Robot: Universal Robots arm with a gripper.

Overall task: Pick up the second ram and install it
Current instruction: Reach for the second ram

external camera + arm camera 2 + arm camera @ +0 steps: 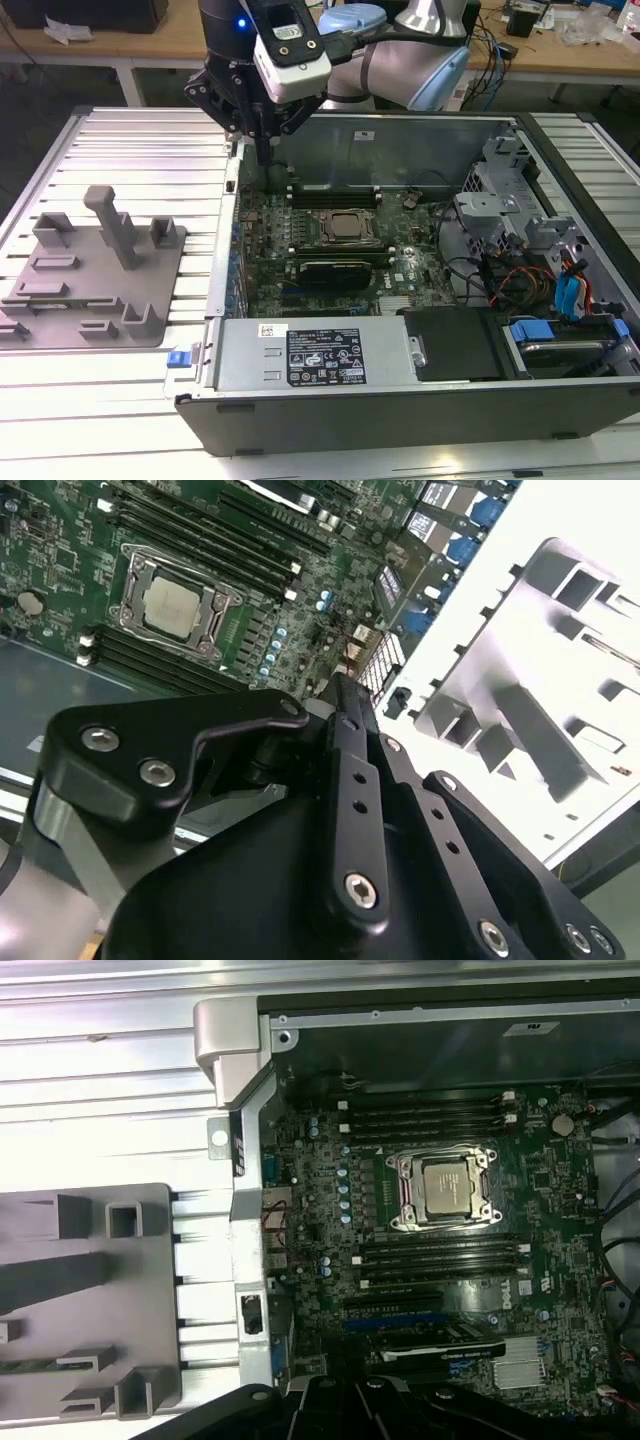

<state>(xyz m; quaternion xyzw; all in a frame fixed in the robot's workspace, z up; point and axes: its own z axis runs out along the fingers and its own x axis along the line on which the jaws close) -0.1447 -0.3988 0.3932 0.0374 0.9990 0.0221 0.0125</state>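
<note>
The second ram (35, 1365), a slim stick with a green edge, lies in a slot of the grey fixture (150, 1260) in the first wrist view. My gripper (268, 155) hangs over the back corner of the open computer case (400, 130), on the side nearest the fixture (150, 320). It looks shut, with nothing visible between the fingers. In the second wrist view the gripper (345, 695) points down near the board's edge. Dark memory slots (430, 1260) flank the CPU socket (445, 1188) on the motherboard.
Upright grey blocks (115, 225) stand on the fixture at the exterior view's left. In the case, a power supply (320, 355) lines the near wall. A drive cage with cables (540, 250) fills the exterior view's right. Ribbed metal table (130, 140) surrounds everything.
</note>
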